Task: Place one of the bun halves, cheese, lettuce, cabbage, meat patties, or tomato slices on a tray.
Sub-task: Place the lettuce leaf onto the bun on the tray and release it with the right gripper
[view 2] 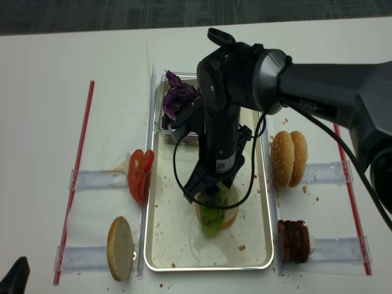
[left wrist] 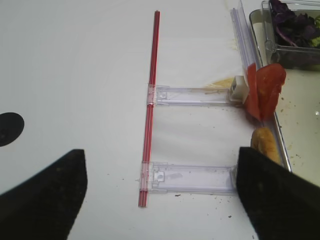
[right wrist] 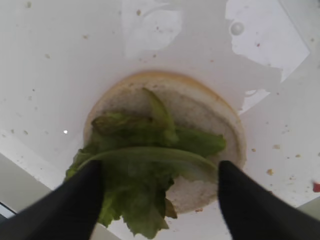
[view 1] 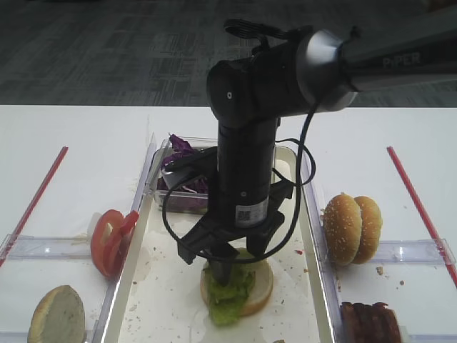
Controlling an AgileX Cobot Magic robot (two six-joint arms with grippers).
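On the off-white tray lies a bun half, cut face up, with a crinkled green lettuce leaf on top. In the right wrist view the lettuce hangs over the near edge of the bun half. My right gripper stands open just above it, one finger at each side of the leaf. Over the bare table left of the tray, my left gripper is open and holds nothing. Only a dark tip of it shows at the bottom left of the realsense view.
A clear tub of purple cabbage sits at the tray's far end. Tomato slices and a bun half stand in holders left of the tray. Sesame bun halves and meat patties stand to the right. Red strips mark both sides.
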